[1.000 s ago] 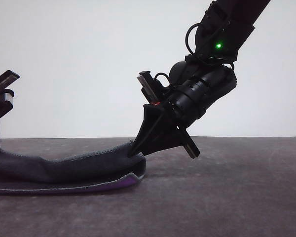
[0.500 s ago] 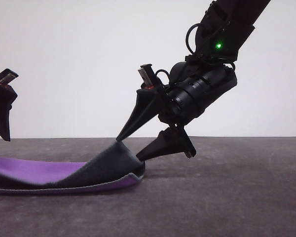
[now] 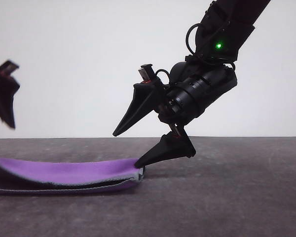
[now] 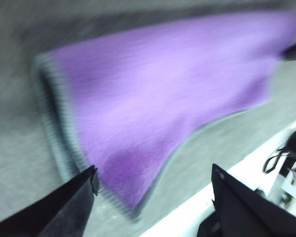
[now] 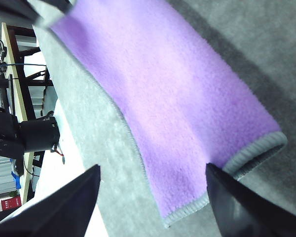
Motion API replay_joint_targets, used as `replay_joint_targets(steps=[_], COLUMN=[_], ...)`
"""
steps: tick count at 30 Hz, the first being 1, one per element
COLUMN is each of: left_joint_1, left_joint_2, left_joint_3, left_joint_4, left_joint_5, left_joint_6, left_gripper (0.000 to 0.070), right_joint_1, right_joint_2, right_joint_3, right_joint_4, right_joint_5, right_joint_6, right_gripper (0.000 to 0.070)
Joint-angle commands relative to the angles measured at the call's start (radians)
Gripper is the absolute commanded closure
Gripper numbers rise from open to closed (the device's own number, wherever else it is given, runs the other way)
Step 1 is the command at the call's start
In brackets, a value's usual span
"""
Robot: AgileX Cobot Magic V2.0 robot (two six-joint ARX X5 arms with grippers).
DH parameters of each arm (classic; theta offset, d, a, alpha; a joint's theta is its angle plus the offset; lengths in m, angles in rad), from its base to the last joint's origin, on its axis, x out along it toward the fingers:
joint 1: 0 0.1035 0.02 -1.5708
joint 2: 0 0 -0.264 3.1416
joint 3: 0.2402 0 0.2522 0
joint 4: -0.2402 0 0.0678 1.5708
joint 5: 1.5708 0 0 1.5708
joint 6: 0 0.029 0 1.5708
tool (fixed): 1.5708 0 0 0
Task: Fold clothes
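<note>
While the cloth (image 3: 64, 175) lay folded on the grey counter (image 3: 227, 197) — purple face up — the right gripper (image 3: 130, 148) was held spread wide, its lower finger touching the cloth's near end. The left gripper (image 4: 153, 192) was also spread apart above the cloth — empty.

We find no readable text, label, brand, number or sign on anything here; distant background clutter is too small to make out.
</note>
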Motion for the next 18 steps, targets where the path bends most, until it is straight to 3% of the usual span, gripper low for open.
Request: replay_joint_targets(steps=[1, 4, 11, 18], left_joint_1=[0.001, 0.002, 0.016, 0.065], left_joint_2=[-0.025, -0.063, -0.198, -0.347], left_joint_3=[0.041, 0.071, 0.122, 0.14], left_joint_4=[-0.028, -0.067, -0.04, 0.055], left_joint_5=[0.028, 0.08, 0.082, 0.045], left_joint_6=[0.027, 0.052, 0.05, 0.022], left_gripper=[0.0254, 0.0254, 0.0254, 0.0253], right_joint_1=[0.007, 0.002, -0.016, -0.046], right_joint_2=[0.007, 0.005, -0.006, -0.121], right_joint_3=[0.028, 0.028, 0.028, 0.028], right_joint_4=[0.004, 0.004, -0.014, -0.15], right_joint_5=[-0.004, -0.004, 0.002, 0.094], right_joint_6=[-0.024, -0.027, -0.045, -0.142], right_gripper=[0.0265, 0.0233, 0.0215, 0.0216])
